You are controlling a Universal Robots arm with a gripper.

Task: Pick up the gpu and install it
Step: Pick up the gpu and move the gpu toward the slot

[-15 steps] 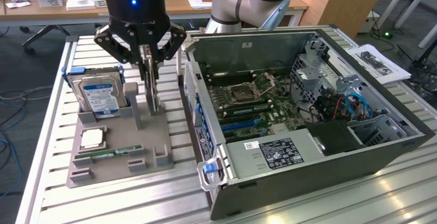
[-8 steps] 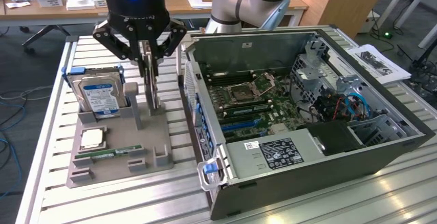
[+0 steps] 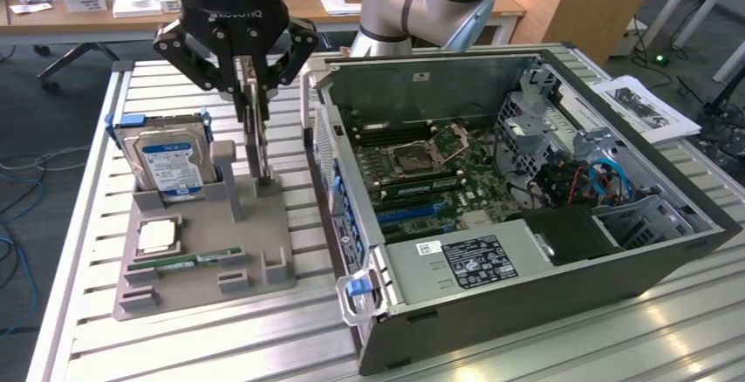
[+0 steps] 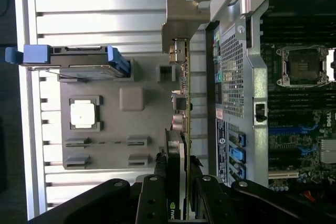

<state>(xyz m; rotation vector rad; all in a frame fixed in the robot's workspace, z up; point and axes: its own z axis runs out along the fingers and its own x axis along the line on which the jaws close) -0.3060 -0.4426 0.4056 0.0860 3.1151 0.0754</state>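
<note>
Black tool clamped on thin dark circuit card with pale metal edge, upright at grey plastic holder tray.

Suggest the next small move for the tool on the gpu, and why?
Probably a short straight lift: the tool is shut on the upright gpu, whose lower end sits at the gray holder; clear that before heading to the open case.

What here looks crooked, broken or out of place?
Nothing stands out. The gripper holds the gpu upright at the grey parts tray, the hard drive stands in its holder, and the open computer case shows no visible damage.
</note>
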